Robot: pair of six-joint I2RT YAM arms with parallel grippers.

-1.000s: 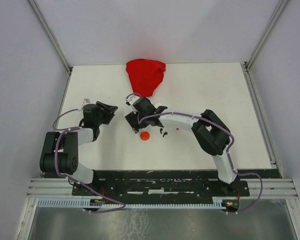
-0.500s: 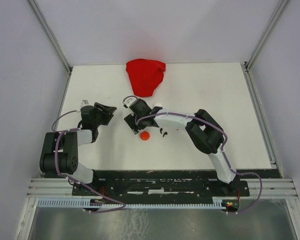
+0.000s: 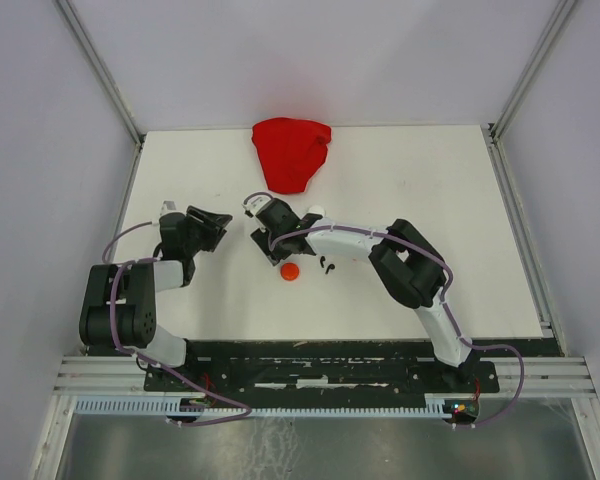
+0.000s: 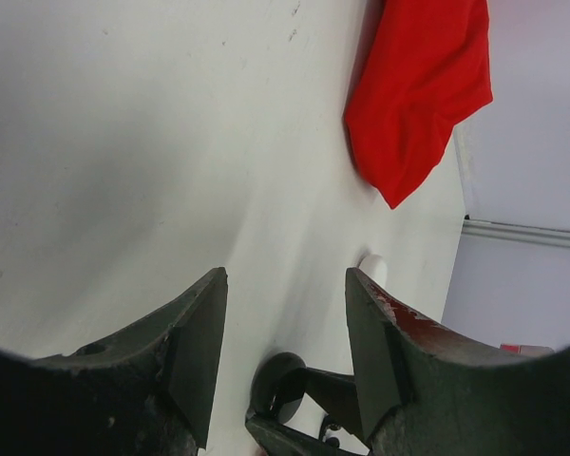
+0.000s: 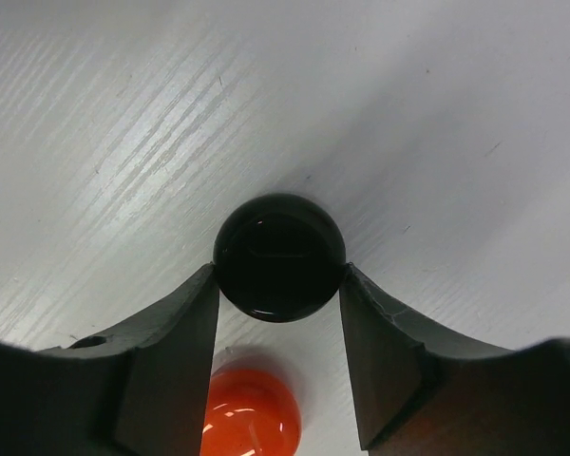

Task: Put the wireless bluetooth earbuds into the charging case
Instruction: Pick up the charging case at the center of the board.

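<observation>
My right gripper (image 5: 277, 275) is shut on a round black charging case (image 5: 279, 256) lying on the white table; both fingertips touch its sides. A glossy red case (image 5: 252, 413) lies just behind the jaws. From above, the right gripper (image 3: 264, 238) is left of centre, the red case (image 3: 291, 271) is beside it, and two tiny black earbuds (image 3: 326, 264) lie loose to its right. My left gripper (image 4: 285, 280) hovers open and empty, facing the black case (image 4: 274, 378). No earbud is in either gripper.
A crumpled red cloth (image 3: 292, 152) lies at the table's back edge, and shows at the top right of the left wrist view (image 4: 418, 95). A small white case (image 4: 373, 269) sits past the right gripper. Grey walls enclose the table on three sides.
The right gripper moved slightly left and down over the black case, and its jaws closed from wide open onto it. The left arm stayed put.
</observation>
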